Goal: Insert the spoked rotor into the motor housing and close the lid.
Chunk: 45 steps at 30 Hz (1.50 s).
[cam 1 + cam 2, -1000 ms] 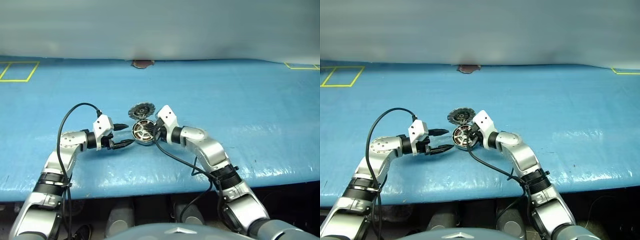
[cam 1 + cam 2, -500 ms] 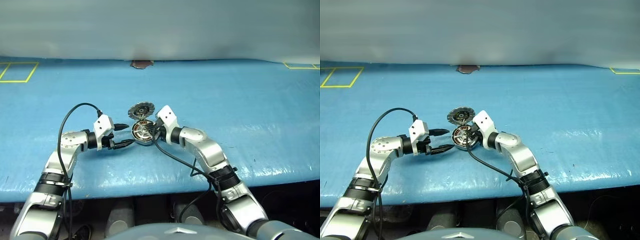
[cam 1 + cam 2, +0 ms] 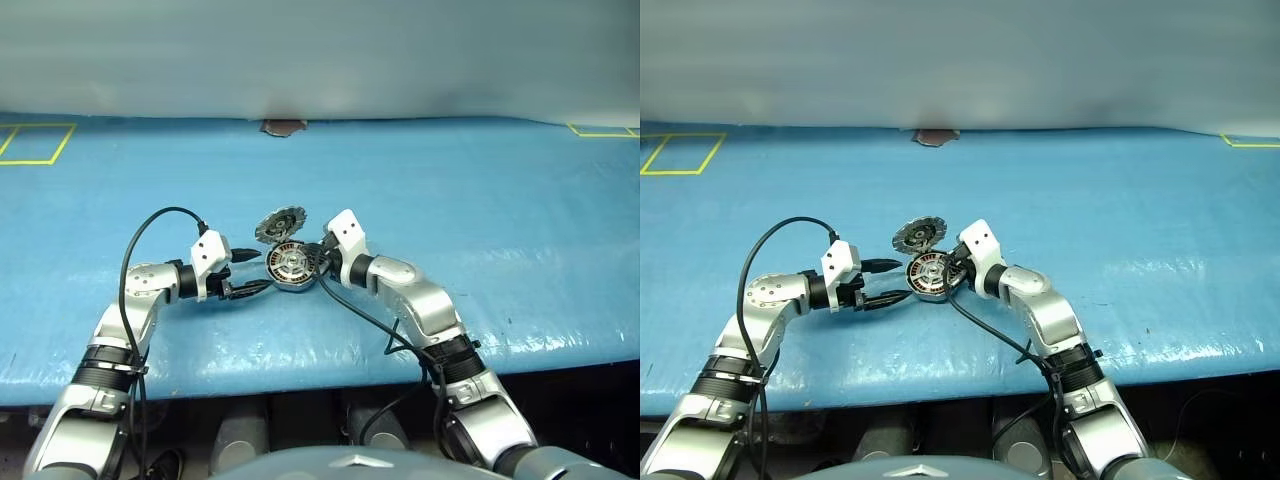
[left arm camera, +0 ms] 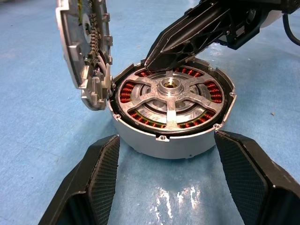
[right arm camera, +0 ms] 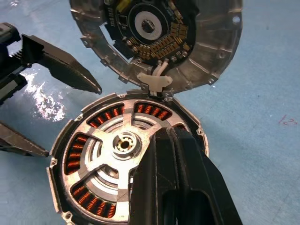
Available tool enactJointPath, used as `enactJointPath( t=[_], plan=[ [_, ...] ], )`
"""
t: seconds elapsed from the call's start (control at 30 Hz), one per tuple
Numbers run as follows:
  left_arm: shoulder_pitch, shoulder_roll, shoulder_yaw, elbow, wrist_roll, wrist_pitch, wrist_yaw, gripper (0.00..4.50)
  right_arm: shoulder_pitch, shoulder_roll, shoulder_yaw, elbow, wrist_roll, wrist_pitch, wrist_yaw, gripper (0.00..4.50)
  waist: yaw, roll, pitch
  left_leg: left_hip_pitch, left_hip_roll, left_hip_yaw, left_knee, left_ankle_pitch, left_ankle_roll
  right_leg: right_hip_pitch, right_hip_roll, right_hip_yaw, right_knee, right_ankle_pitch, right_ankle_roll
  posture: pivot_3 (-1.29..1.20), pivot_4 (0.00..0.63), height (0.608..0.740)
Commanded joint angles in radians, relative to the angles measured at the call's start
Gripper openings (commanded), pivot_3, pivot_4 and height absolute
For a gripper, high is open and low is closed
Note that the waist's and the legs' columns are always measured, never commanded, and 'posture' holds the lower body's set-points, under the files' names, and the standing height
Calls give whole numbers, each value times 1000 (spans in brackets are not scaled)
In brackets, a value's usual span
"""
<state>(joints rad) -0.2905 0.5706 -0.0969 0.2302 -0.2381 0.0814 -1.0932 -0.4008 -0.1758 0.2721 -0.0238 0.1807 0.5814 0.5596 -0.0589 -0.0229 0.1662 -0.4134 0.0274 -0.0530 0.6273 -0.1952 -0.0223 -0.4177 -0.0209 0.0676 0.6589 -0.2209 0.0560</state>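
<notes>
The motor housing stands on the blue table, its copper windings showing around the rim. The spoked rotor lies inside it, hub up. The lid stands tilted open at the housing's far edge, with its inner side in the right wrist view. My right gripper is shut, its tips over the rotor near the rim. Just left of the housing, my left gripper is open and holds nothing, a finger low on each side.
Yellow taped squares mark the table's far left and far right corners. A small brown patch sits at the back edge. Black cables loop from both wrists. The table's front edge runs close below the arms.
My right wrist has swung slightly to the right while its shut tips stay over the rotor. The left gripper, housing and lid have kept their places.
</notes>
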Motion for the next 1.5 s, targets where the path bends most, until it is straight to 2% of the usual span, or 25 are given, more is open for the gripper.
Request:
enactJointPath(
  t=[0.03,0.27,0.6,0.63,0.73,0.83,1.03,1.13,1.17,1.5],
  plan=[
    [-19,3,11,-8,-5,-15,-10,3508,-31,-59,36,-179,-9,11,52,48,0,0,0,0,0,0,0,0,0,0,0,0,0,0,0,0,150,740],
    [-35,-5,6,7,2,-31,-19,3508,-102,-312,225,-236,-223,-28,156,48,3,0,0,0,0,0,0,0,0,0,-1,-1,0,0,0,0,150,740],
    [6,11,30,-15,-8,-36,-13,3508,-156,-339,203,-252,-282,-74,180,48,-1,0,1,-2,0,0,0,0,0,-2,0,0,-1,0,0,0,150,740],
    [11,13,33,-18,-10,-33,-12,3508,-166,-340,195,-254,-289,-79,177,211,-1,0,1,-2,0,0,0,0,0,-2,0,0,0,0,0,0,150,740],
    [23,19,42,-24,-16,-28,-10,3508,-201,-331,163,-238,-334,-83,121,890,0,0,1,-2,0,0,0,0,0,-2,0,0,0,0,0,0,150,740],
    [33,23,51,-28,-19,-30,-4,3508,-241,-323,130,-189,-364,-113,73,890,0,0,1,-2,0,0,0,0,0,-2,-1,0,0,0,0,0,150,740],
    [41,26,55,-26,-19,-26,6,3508,-326,-208,12,-14,-317,-194,-34,890,-1,0,1,-2,0,1,0,0,0,-2,0,0,0,0,0,0,150,740],
    [43,21,54,-30,-17,-27,11,3508,-364,-134,-18,76,-253,-241,-16,351,-3,0,1,-2,0,1,-1,0,0,-2,0,0,0,0,0,0,150,740],
    [43,20,54,-31,-17,-27,12,3508,-370,-119,-13,98,-246,-252,-1,39,-3,0,1,-2,0,1,-1,0,0,-2,0,0,0,1,1,0,150,740],
    [50,29,64,-34,-19,-27,23,3508,-420,-12,27,267,-224,-296,78,39,-3,1,2,-2,0,1,-1,0,0,-2,0,0,0,2,3,0,150,740]
  ],
)
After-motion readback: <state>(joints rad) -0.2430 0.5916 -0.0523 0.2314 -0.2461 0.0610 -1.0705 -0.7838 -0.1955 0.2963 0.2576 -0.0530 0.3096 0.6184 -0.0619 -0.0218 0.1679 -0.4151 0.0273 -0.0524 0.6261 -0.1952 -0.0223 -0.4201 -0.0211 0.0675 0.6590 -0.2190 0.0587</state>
